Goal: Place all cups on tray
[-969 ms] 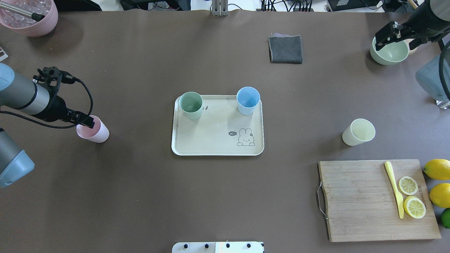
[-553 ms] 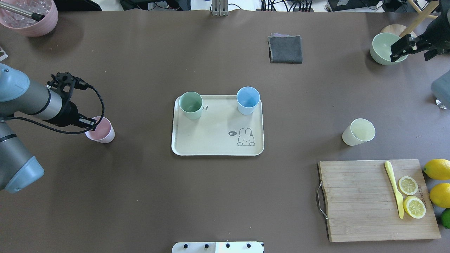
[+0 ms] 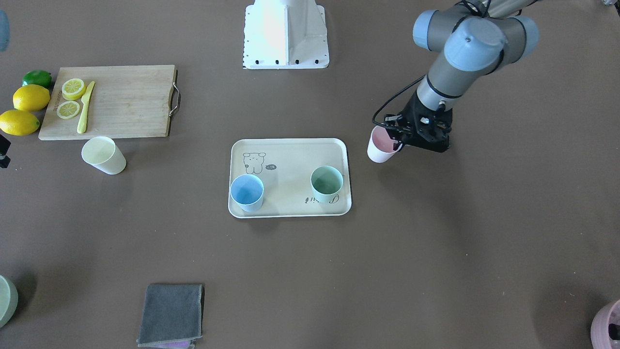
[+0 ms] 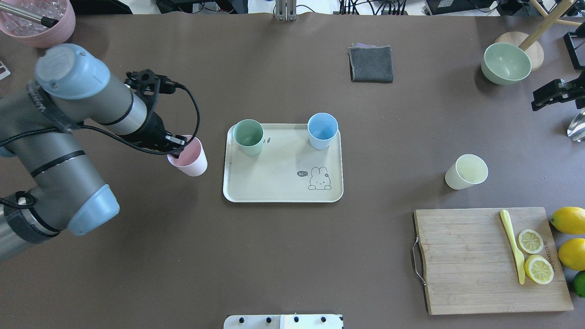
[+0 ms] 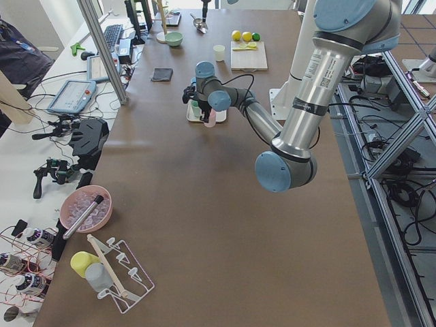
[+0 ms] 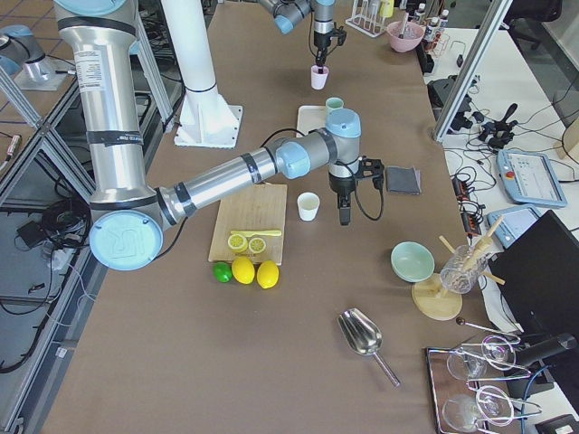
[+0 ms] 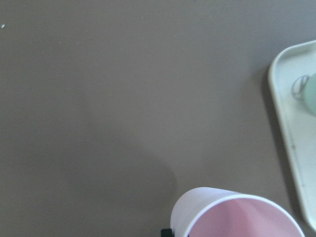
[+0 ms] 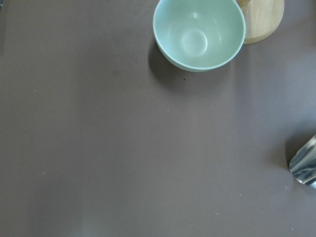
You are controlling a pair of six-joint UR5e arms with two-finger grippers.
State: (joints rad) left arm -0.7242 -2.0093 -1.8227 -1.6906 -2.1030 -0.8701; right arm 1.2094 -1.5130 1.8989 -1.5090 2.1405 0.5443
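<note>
Overhead and front cameras face oppositely, sharing the tray (image 4: 274, 180).

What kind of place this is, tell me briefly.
Probably a robotics lab staged as a kitchen: the robot's left gripper holds a pink cup, a teach pendant lies on a side bench, and the cutting board with lemons looks like a prop.
</note>
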